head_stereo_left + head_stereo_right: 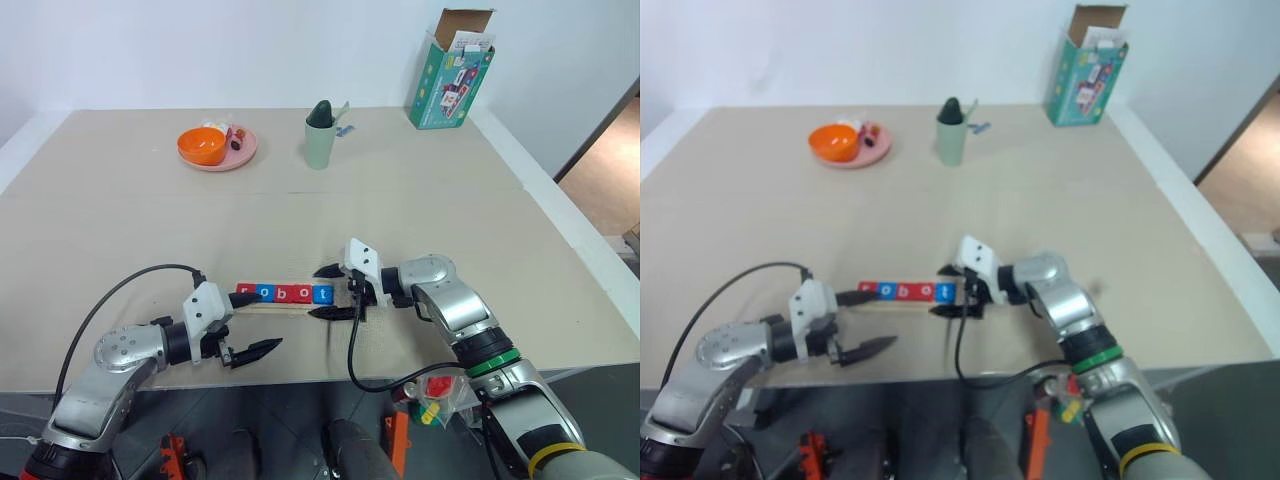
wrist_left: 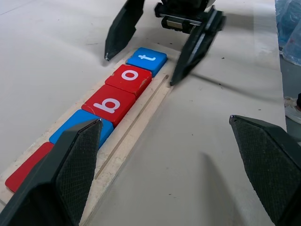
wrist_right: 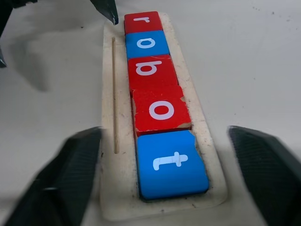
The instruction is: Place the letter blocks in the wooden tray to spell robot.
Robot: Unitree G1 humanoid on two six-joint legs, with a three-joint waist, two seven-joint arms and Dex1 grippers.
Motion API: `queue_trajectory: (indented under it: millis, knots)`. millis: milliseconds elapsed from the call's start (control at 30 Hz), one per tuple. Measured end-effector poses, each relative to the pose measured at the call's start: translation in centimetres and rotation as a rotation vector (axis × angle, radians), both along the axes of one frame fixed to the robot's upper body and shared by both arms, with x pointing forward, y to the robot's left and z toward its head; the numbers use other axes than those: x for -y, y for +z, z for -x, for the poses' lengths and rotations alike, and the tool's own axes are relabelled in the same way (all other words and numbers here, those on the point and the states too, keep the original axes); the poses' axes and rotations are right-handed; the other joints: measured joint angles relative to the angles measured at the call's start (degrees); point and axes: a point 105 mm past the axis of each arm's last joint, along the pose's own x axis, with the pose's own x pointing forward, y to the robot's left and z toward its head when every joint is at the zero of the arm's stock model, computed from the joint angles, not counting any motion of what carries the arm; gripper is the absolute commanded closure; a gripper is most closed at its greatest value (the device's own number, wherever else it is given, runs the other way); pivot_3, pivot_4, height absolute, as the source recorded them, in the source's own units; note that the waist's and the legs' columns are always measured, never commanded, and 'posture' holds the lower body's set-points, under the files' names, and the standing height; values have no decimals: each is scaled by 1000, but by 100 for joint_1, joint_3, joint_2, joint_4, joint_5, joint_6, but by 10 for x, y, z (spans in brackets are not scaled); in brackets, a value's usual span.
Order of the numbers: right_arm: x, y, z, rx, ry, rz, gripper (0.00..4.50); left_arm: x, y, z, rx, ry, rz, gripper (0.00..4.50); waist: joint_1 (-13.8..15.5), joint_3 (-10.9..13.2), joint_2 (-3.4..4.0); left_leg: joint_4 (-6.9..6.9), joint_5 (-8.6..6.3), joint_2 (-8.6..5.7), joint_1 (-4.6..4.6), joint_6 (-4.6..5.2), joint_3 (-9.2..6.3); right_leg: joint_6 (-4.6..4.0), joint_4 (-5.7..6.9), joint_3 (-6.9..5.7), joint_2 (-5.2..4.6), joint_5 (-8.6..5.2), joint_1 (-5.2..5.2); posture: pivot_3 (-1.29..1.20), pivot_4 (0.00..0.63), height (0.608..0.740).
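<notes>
Nearest you, at about 7 o'clock in the left eye view, the left gripper (image 1: 250,325) sits low over the front edge of the table (image 1: 420,210), its fingers (image 2: 75,165) spread wide and gripping nothing. You can see one fingertip beside the "r" end of the wooden tray (image 3: 110,94), the other well forward of it.

At about 5 o'clock the right gripper (image 1: 328,291) points in from the "t" end. Its fingers (image 1: 330,313) are open too, one on each side of that end of the tray, clear of the tile and holding nothing.

Between the two grippers, the tray lies flat on the table. All five letter blocks (image 3: 157,82) lie in its slot, edge to edge: red r (image 3: 142,21), blue o (image 3: 146,43), red b (image 3: 151,69), red o (image 3: 161,109), blue t (image 3: 170,162). You read "robot" from the left gripper's end to the right's. A narrow groove runs along the tray beside the row.

Toward 11 o'clock, far back, a pink plate (image 1: 245,150) carries an orange bowl (image 1: 201,145). At 12 o'clock stands a green cup (image 1: 320,135), and at 1 o'clock an opened green carton (image 1: 450,75).
</notes>
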Motion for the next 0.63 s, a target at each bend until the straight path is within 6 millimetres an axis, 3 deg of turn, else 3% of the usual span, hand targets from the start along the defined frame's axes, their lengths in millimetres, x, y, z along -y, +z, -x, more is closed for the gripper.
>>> queue_trajectory:
  millis: [167, 300, 533, 633]
  knots:
    - [8, 27, -12, -10, -138, -140, 25, -4, 4, -4, 16, 36, 18, 0, 2, 0, 0, 0, 0, 0, -3, 0, -2, 1, 0, -1, 0, 1, -1, 0, 150, 740]
    - [32, 42, -22, 8, -261, -183, 25, -24, 17, -15, 48, 156, 52, 0, 2, 0, 0, 0, 0, -1, -4, 0, -1, 1, -2, -1, -1, 0, -2, 0, 150, 740]
    - [112, 36, -30, 45, -506, -184, 25, -87, 32, -38, 57, 386, 45, 0, 4, 0, 0, -5, 0, -3, -7, 0, -1, 2, -7, -1, -1, -5, -2, 0, 150, 740]
    - [130, 29, -25, 50, -549, -190, 25, -108, 40, -46, 76, 462, 41, 0, -3, 0, 0, -6, 0, -4, -8, 0, 1, 7, -8, 1, -2, -3, -3, 0, 150, 740]
